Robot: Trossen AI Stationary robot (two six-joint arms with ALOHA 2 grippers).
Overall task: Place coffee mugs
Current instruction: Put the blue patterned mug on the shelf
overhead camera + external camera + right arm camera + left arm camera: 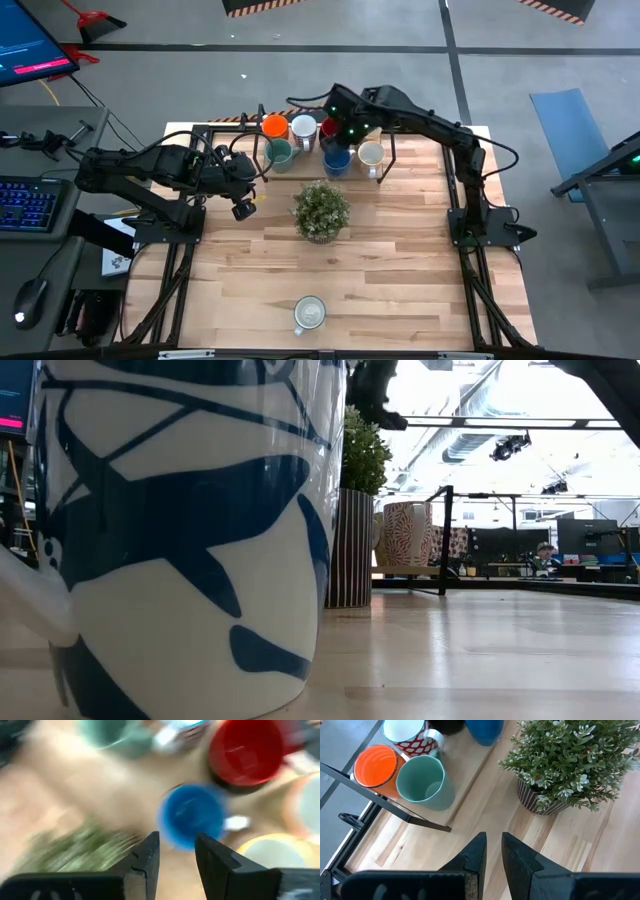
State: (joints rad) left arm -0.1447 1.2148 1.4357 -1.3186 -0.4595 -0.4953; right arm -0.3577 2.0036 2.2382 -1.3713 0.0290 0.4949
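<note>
Several coffee mugs stand on their bases on a wooden board (305, 172) at the table's far middle: orange (275, 126), white patterned (303, 130), dark red (329, 127), teal-green (280, 153), blue (337, 161) and cream (371, 154). Another white mug (309, 313), blue-patterned in the low view (190, 530), stands by the near edge. My right gripper (176, 842) hovers open above the blue mug (191, 815), touching nothing. My left gripper (493, 845) waits left of the plant, over bare table, its fingers a narrow gap apart.
A leafy potted plant (321, 210) in a striped pot (540, 800) stands at the table's middle. A black metal frame (262, 140) rises around the mug board. Bare wood lies between the plant and the near mug. A keyboard (28, 203) lies off the table's left.
</note>
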